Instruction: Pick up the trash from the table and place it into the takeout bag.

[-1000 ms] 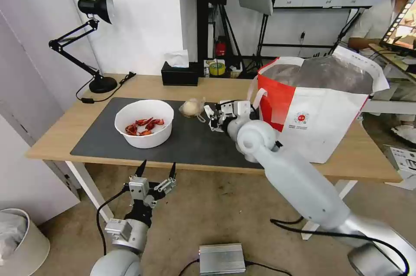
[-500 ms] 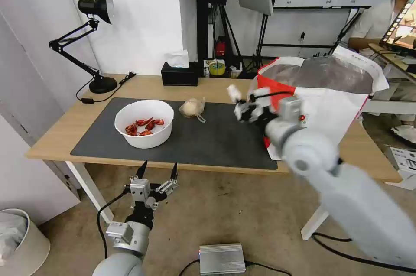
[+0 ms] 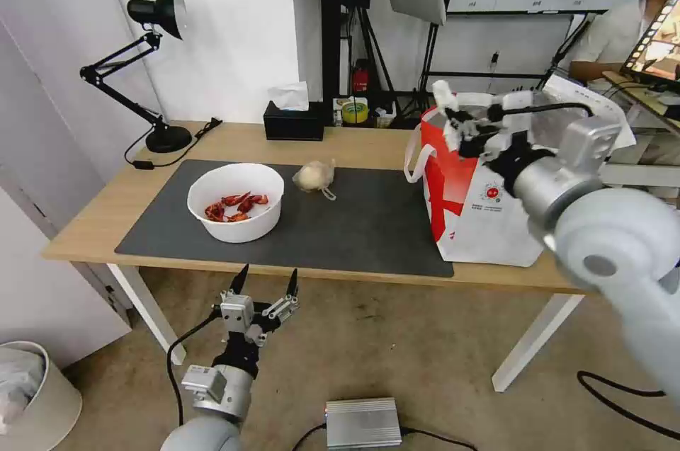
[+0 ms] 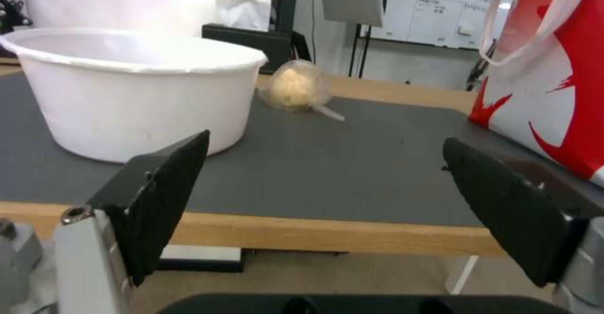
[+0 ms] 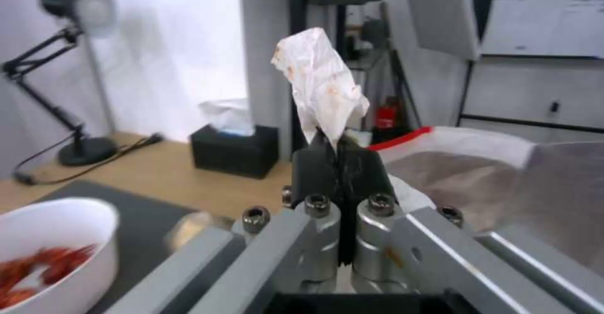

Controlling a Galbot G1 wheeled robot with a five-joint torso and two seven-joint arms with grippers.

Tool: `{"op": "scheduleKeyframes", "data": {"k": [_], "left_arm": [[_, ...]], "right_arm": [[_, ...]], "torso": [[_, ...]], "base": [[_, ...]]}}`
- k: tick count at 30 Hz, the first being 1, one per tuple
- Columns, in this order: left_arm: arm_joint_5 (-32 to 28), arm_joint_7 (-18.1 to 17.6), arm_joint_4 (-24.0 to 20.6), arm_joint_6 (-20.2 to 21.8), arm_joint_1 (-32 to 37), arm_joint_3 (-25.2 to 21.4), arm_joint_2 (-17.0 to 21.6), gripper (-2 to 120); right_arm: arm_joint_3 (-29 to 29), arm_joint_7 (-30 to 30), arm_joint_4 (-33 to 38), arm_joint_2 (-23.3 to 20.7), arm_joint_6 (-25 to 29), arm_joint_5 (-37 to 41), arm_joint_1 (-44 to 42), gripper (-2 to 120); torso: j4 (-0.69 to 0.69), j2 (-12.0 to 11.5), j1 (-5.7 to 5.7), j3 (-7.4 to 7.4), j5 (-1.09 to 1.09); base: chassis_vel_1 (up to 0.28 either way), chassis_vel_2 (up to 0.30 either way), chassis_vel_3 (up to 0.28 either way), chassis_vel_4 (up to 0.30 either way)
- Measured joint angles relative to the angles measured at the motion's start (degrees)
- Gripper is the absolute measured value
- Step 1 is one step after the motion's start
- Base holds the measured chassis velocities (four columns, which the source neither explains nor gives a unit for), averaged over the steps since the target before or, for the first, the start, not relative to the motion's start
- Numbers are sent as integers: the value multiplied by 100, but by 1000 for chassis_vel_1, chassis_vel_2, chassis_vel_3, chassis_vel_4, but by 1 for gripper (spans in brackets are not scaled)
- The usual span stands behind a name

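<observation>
My right gripper [image 3: 459, 127] is raised over the left rim of the takeout bag [image 3: 496, 207], a white tote with a red side and foil lining [image 5: 503, 177]. It is shut on a crumpled white napkin [image 3: 443, 93] that sticks up from the fingertips [image 5: 321, 87]. On the dark mat [image 3: 354, 224] of the table [image 3: 92, 224] stand a white bowl [image 3: 236, 200] with red crayfish shells and a small pale bundle in clear plastic [image 3: 314, 175]. My left gripper [image 3: 265, 280] hangs open just in front of the table's front edge, facing the bowl [image 4: 138, 101] and the bundle [image 4: 296, 85].
A black desk lamp [image 3: 159, 69] stands at the table's back left. A black tissue box [image 3: 292, 122] sits at the back edge, with a tape roll [image 3: 354, 111] beside it. A grey box [image 3: 363, 423] and a bin [image 3: 28, 394] are on the floor.
My right arm has lifted the napkin off the mat and swung it right and up to the bag's rim. The left arm has barely moved.
</observation>
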Motion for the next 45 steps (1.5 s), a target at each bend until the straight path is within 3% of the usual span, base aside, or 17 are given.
{"op": "scheduleKeyframes", "data": {"k": [10,18,21,28,37,41,45], "left_arm": [[-13,0,-27,-12,3,-37,54,100],[-48,0,-23,-12,-31,-32,71,100],[-51,0,-15,-12,-42,-31,78,100],[-128,-134,46,6,-173,37,196,100],[-130,-134,101,26,-220,97,198,100],[-135,-134,104,29,-228,94,216,100],[-137,-134,104,29,-218,97,211,100]], "right_arm": [[43,-3,-1241,-13,27,134,632,0],[-58,21,-1819,85,0,172,717,0],[-66,56,-1835,91,-23,173,703,0],[-134,808,-1773,117,-480,700,714,0],[-201,987,-1850,136,-566,942,782,0],[-201,998,-1801,144,-559,1003,777,10],[-197,1005,-1768,125,-550,1101,784,30]], "torso": [[0,0,1,0,0],[0,0,1,1,0],[0,0,1,0,0],[0,0,1,0,-1],[0,0,1,0,-1],[0,0,1,0,-1],[0,0,1,0,-1]], "base": [[0,0,0,0],[0,0,0,0],[0,0,0,0],[0,0,0,0],[0,0,0,0],[0,0,0,0],[0,0,0,0]]}}
